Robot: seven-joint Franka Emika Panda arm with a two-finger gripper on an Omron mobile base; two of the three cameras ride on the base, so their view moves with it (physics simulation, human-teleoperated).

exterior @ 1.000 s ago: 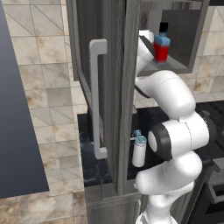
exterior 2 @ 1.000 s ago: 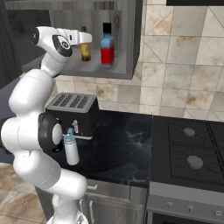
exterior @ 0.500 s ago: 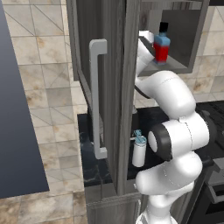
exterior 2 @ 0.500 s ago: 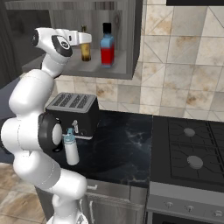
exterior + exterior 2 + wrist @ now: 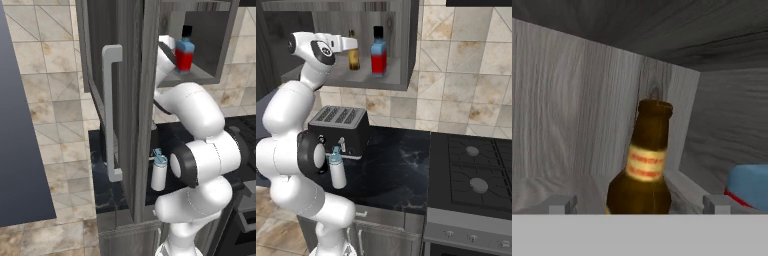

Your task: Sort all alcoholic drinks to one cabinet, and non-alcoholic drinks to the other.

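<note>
An amber-brown beer bottle (image 5: 643, 170) stands upright on the shelf of the open dark grey cabinet (image 5: 409, 45), beside the red bottle with blue shoulders and black cap (image 5: 378, 52) (image 5: 184, 51). My gripper (image 5: 639, 204) (image 5: 352, 44) is open at the cabinet mouth. Its fingertips (image 5: 562, 204) stand wide on either side of the beer bottle (image 5: 354, 52), clear of the glass. A white bottle with a teal lid (image 5: 337, 169) (image 5: 159, 171) stands on the black counter, in front of the toaster.
The cabinet's tall door with its pale bar handle (image 5: 112, 112) hangs open to the arm's left. A black toaster (image 5: 338, 130) sits on the dark marble counter (image 5: 391, 170). A gas stove (image 5: 476, 175) lies to the right. Tiled wall behind.
</note>
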